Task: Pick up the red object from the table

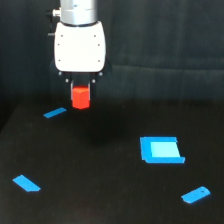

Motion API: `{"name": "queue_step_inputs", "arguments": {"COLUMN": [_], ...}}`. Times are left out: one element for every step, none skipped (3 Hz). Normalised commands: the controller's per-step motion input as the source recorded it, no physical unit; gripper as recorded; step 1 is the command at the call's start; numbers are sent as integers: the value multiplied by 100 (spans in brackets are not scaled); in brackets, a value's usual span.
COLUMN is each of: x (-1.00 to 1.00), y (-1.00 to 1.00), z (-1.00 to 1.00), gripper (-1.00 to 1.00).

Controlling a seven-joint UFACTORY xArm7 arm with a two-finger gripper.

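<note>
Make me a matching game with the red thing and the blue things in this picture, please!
Things:
1. red object
2. big blue square piece
3. blue strip
4. blue wedge

Places:
A. lying on the table at the exterior view's lower left
B. held up under the white end effector, above the table
C. lying at the exterior view's right of the middle
D. lying just below and to the exterior view's left of the red object

Right pairs: 1-B, 2-C, 3-D, 4-A
</note>
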Motion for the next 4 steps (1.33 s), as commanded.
{"name": "queue_step_inputs", "arguments": {"x": [2,-1,10,1], "y": [-4,-3,-4,5], "z": [12,3,-1,5], "gripper": [-97,-100,-100,-100]}}
